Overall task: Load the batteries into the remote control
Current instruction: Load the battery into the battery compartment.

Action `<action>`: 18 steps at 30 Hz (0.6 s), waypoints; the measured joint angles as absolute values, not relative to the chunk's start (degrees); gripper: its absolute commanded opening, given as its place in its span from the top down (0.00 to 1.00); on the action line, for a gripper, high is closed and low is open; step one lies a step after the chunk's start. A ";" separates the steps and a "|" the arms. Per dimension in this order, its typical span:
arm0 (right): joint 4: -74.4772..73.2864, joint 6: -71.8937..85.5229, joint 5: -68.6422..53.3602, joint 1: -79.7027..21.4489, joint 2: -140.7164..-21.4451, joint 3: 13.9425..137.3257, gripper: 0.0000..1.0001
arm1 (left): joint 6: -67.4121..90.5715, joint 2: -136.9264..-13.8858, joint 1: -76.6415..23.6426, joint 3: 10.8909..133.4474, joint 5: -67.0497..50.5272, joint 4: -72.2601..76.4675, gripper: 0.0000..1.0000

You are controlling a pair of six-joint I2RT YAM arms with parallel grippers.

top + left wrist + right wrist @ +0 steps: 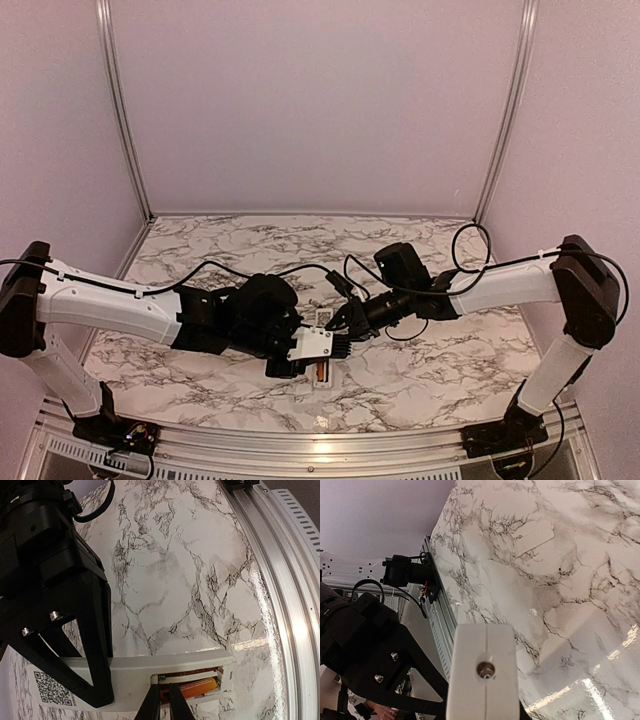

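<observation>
Top external view shows the marble-patterned bench boxed in by plain lilac walls, with an aluminium rail along its near edge. The left arm and right arm reach inward and meet over the near middle of the bench. The right jaws are clamped across the remote control, one black finger lying over its white body. The remote control's long axis runs roughly far to near. Its battery bay end points toward the rail, and the end bearing a QR label points away. The bay faces the left wrist camera with no cover on it, and an orange battery lies in it lengthwise along the remote control. The left jaws come in at the bay's inner end, their tips almost together. Whether they pinch anything cannot be told. A pale flat rectangular piece lies on the bench, well apart.
</observation>
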State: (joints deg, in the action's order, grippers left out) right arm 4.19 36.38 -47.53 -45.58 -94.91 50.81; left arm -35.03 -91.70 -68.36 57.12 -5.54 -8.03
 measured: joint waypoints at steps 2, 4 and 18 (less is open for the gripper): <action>4.19 36.38 -47.53 -45.60 -94.91 50.81 1.00 | -35.00 -91.74 -68.36 57.12 -5.65 -8.05 0.93; 4.16 36.38 -47.51 -45.65 -94.91 50.81 1.00 | -34.98 -91.88 -68.36 57.12 -5.91 -8.03 0.93; 4.23 37.12 -47.03 -45.74 -94.61 50.59 1.00 | -35.03 -93.49 -68.40 57.12 -5.26 -6.33 0.93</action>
State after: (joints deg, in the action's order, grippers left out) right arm 4.23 37.12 -47.03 -45.74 -94.61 50.59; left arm -35.03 -93.49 -68.40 57.12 -5.26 -6.33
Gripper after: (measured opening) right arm 0.172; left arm 0.067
